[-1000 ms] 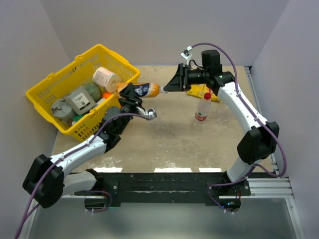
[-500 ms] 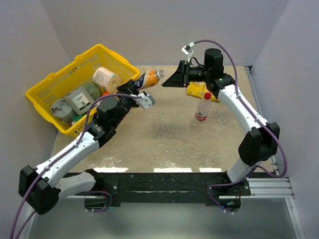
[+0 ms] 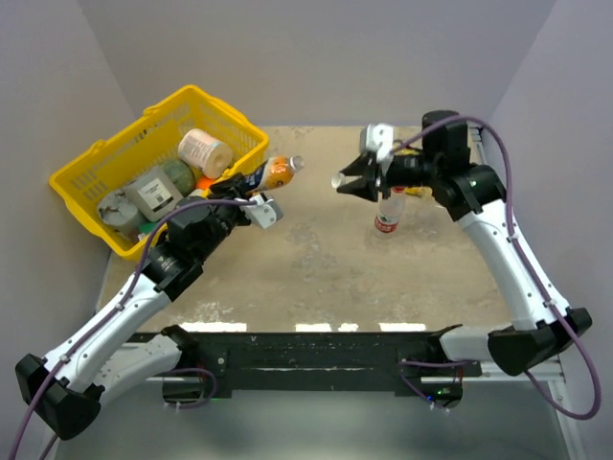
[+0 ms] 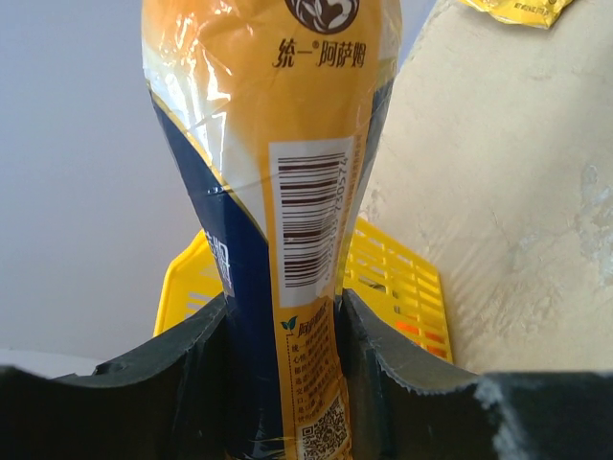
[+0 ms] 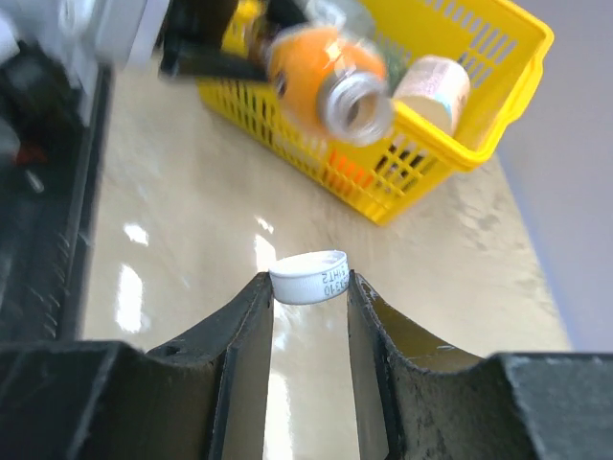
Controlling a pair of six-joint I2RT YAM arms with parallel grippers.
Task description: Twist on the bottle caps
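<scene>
My left gripper (image 3: 245, 184) is shut on the lower body of an orange-and-blue labelled bottle (image 3: 273, 172), which tilts with its open neck toward the right. In the left wrist view the bottle (image 4: 278, 192) fills the gap between the pads of that gripper (image 4: 284, 326). My right gripper (image 3: 343, 181) is shut on a white bottle cap (image 3: 338, 179), a short gap right of the neck. The right wrist view shows the cap (image 5: 309, 276) pinched at the tips of the gripper (image 5: 309, 287), with the open bottle mouth (image 5: 356, 101) beyond. A clear bottle (image 3: 388, 213) stands upright with a red cap (image 3: 398, 185).
A yellow basket (image 3: 96, 163) with several packaged goods sits at the back left, just behind the held bottle. A yellow snack bag (image 3: 415, 190) lies behind the clear bottle, partly hidden by my right arm. Grey walls close in the table on three sides.
The left arm shifted the orange bottle a little and turned it. The right gripper, cap still held, swung forward and right, away from the bottle mouth.
</scene>
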